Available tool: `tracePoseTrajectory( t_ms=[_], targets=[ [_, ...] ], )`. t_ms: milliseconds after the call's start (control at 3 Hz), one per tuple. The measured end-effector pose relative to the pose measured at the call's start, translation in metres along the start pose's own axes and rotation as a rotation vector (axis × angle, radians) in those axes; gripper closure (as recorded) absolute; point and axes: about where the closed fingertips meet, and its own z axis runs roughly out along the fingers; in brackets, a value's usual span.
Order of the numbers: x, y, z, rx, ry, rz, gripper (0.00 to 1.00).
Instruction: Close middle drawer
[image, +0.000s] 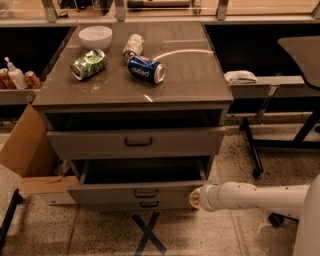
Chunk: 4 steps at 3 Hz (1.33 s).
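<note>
The middle drawer is a low grey-brown drawer with a small dark bar handle. It stands partly pulled out of the cabinet, and a strip of its dark inside shows behind the front. My white arm comes in from the right. My gripper is at the arm's tip, against the right end of the drawer's front. The taller-fronted top drawer sits above, slightly out. The bottom drawer shows just beneath.
On the cabinet top lie a white bowl, a green can, a blue can and another can. A cardboard box stands left. A chair base is right. A blue tape X marks the floor.
</note>
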Motion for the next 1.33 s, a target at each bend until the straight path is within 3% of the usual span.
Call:
tracePoseTrajectory(
  t_ms=[333, 1333],
  targets=[
    [0.0, -0.029, 0.009, 0.058, 0.005, 0.002, 1.0],
    [0.001, -0.075, 0.021, 0.118, -0.006, 0.016, 1.0]
  ],
)
